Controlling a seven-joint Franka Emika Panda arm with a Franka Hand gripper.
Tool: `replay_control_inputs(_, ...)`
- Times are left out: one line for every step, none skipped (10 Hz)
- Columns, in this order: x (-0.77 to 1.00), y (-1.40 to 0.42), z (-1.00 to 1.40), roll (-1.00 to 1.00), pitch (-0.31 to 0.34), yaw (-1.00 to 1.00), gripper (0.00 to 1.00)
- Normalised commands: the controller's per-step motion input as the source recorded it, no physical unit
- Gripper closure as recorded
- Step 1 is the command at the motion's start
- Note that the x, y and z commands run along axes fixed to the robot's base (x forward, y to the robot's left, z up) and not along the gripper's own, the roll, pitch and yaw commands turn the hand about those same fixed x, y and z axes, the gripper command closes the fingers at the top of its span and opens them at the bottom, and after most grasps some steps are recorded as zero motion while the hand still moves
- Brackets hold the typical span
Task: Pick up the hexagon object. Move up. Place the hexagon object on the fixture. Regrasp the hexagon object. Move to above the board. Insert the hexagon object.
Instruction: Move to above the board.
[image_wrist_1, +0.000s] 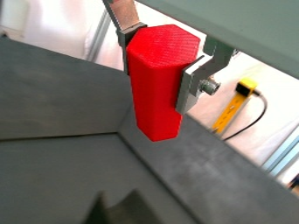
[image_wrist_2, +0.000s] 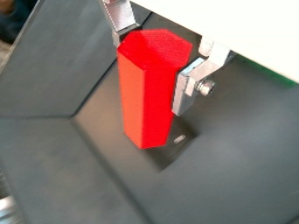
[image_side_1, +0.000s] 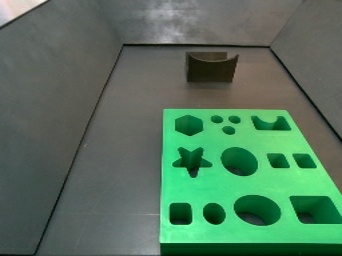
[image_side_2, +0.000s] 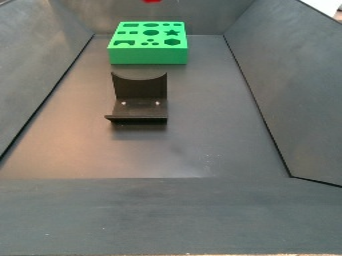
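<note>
In both wrist views my gripper (image_wrist_1: 158, 63) (image_wrist_2: 152, 59) is shut on the red hexagon object (image_wrist_1: 156, 87) (image_wrist_2: 146, 96). Its silver fingers (image_wrist_1: 194, 79) (image_wrist_2: 191, 77) clamp the prism near its upper hexagonal end, and the rest hangs below them, well above the dark floor. Neither side view shows the gripper. The fixture (image_side_1: 210, 66) (image_side_2: 138, 97), a dark block with a U-shaped notch, stands on the floor with nothing in it. The green board (image_side_1: 267, 188) (image_side_2: 147, 55) with its shaped cut-outs lies flat beyond the fixture, and all its holes are empty.
Sloping dark grey walls (image_side_1: 80, 110) (image_side_2: 287, 90) enclose the floor on all sides. A yellow object with a black cable (image_wrist_1: 242, 96) lies outside the bin.
</note>
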Motion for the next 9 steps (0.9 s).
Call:
replay_control_inputs(-0.56,-1.00,0.41,-1.00,-0.071,-0.18,1.00)
replay_control_inputs(-0.58,-1.00,0.42,-1.00,-0.073,-0.19,1.00)
replay_control_inputs(-0.62,-1.00,0.43,-1.00,-0.074,-0.19,1.00)
replay_control_inputs(-0.67,-1.00,0.44,-1.00,-0.080,-0.19,1.00)
replay_control_inputs(-0.63,-0.81,0.39,-1.00,-0.096,-0.18,1.00)
replay_control_inputs(-0.47,-0.47,0.25,-1.00,-0.115,-0.17,1.00)
replay_control_inputs(-0.30,-0.18,0.12,-1.00,-0.142,-0.15,1.00)
replay_control_inputs(-0.24,-0.07,0.07,-0.90,-0.159,-0.13,1.00)
replay_control_inputs(-0.22,-0.03,0.06,-0.75,-0.165,-0.10,1.00)
